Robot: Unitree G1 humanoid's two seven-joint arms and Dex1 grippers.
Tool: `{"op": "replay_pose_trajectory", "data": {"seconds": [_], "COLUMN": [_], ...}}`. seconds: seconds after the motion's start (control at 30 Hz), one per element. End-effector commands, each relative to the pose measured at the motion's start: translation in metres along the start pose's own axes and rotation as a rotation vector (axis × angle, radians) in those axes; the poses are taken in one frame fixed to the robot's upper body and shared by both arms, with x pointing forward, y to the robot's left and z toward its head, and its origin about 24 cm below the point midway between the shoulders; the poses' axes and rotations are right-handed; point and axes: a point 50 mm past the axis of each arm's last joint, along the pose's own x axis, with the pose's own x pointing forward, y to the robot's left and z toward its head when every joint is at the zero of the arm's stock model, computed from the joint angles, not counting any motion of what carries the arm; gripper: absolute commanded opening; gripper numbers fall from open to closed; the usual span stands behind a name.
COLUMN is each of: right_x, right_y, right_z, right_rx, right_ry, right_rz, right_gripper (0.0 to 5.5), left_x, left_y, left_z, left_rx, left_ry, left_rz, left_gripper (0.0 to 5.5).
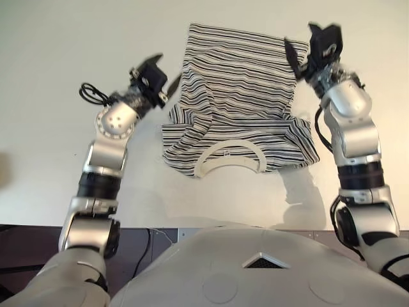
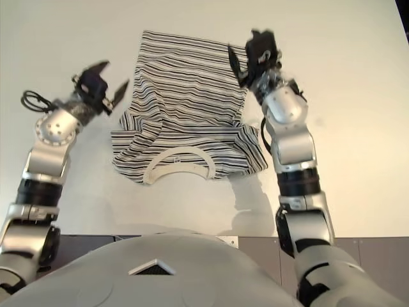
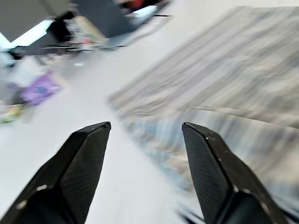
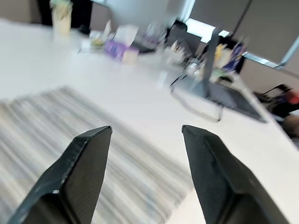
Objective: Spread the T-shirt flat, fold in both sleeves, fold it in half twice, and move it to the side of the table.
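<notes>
Flanking T-shirt (image 1: 233, 96) at table (image 1: 57, 38) centre: left gripper (image 1: 166, 72), right gripper (image 1: 305, 54), both spread wide, empty. Sleeves appear tucked in (collar nearest robot). Placement suits pinching side edges for half-fold.

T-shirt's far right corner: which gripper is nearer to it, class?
Right. The right gripper hangs open beside that T-shirt corner; the left gripper is open off the shirt's opposite, left edge.
</notes>
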Motion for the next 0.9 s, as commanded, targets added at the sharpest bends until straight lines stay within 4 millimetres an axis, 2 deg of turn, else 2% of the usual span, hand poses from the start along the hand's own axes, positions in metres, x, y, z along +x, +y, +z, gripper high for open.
{"op": "replay_pose_trajectory", "data": {"seconds": [0.03,0.13,0.2,0.23,0.3,0.4,0.47,0.5,0.6,0.67,0.73,0.8,0.9], "right_x": [-0.011,-0.008,-0.006,-0.002,-0.001,-0.021,-0.038,-0.042,-0.066,-0.088,-0.091,-0.081,-0.086], "right_y": [0.003,-0.009,-0.027,-0.034,-0.041,-0.049,-0.042,-0.034,0.013,0.031,0.029,0.023,0.02], "right_z": [-0.057,-0.081,-0.083,-0.075,-0.048,-0.001,0.018,0.02,-0.007,-0.034,-0.068,-0.093,-0.098], "right_rx": [-0.176,-0.277,-0.298,-0.262,-0.155,-0.048,-0.031,-0.037,-0.109,-0.164,-0.249,-0.307,-0.292], "right_ry": [0.32,0.422,0.415,0.357,0.169,-0.073,-0.137,-0.123,0.038,0.186,0.365,0.476,0.484], "right_rz": [0.105,0.044,-0.065,-0.116,-0.188,-0.242,-0.173,-0.1,0.29,0.474,0.43,0.327,0.333], "right_gripper": [2.77,2.77,2.77,2.77,2.77,2.77,2.77,2.77,2.77,2.77,2.77,2.77,2.77], "left_x": [-0.022,-0.03,-0.04,-0.042,-0.034,-0.021,-0.022,-0.025,-0.031,-0.033,-0.034,-0.035,-0.043], "left_y": [-0.018,-0.001,0.005,0.005,0.006,-0.001,-0.002,-0.001,0.008,0.02,0.031,0.034,0.025], "left_z": [-0.047,-0.062,-0.066,-0.066,-0.055,-0.029,-0.021,-0.018,-0.007,-0.001,0.0,-0.007,-0.027], "left_rx": [0.063,0.123,0.12,0.115,0.092,0.0,-0.022,-0.026,-0.035,-0.024,-0.016,-0.02,-0.029], "left_ry": [0.318,0.441,0.471,0.469,0.39,0.238,0.208,0.206,0.189,0.179,0.184,0.226,0.333], "left_rz": [-0.125,-0.043,-0.003,0.024,0.093,0.17,0.215,0.234,0.262,0.29,0.323,0.344,0.305], "left_gripper": [2.83,2.83,2.83,2.83,2.83,2.83,2.83,2.83,2.83,2.83,2.83,2.83,2.83]}}
